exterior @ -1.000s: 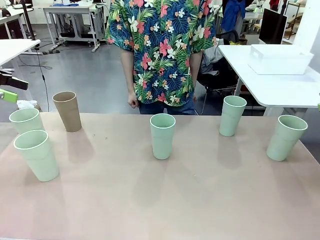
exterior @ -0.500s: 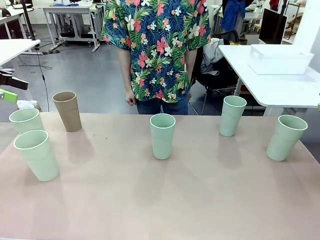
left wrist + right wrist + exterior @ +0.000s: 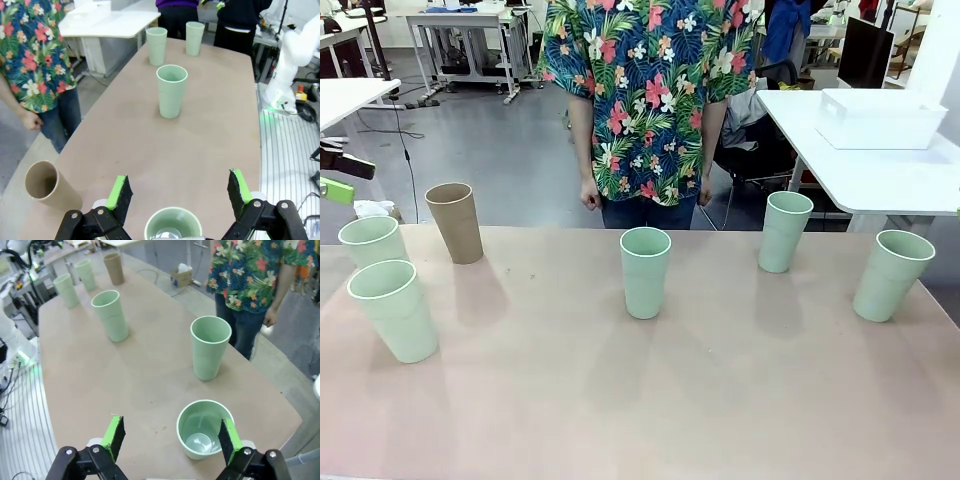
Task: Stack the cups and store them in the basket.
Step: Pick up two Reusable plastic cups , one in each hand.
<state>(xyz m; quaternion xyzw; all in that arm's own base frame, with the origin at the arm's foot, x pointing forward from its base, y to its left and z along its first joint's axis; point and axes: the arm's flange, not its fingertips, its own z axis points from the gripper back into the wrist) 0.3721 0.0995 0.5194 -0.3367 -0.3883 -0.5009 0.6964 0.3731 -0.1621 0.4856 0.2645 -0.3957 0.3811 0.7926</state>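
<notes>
Mint-green matte tumbler point(image 3: 645, 272) stood central, four alike well apart either side, a tan-brown tumbler point(image 3: 455, 222) to its left; the white plastic basket point(image 3: 880, 120) sat beyond, right, on a white side table point(image 3: 880, 180). Left gripper point(image 3: 178, 186) and right gripper point(image 3: 171, 429) gaped empty; probably best to pinch one wall squarely.

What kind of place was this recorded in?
Probably a robotics lab or workshop: a white robot arm beside the table, more white worktables behind the person, and a dark monitor.
</notes>
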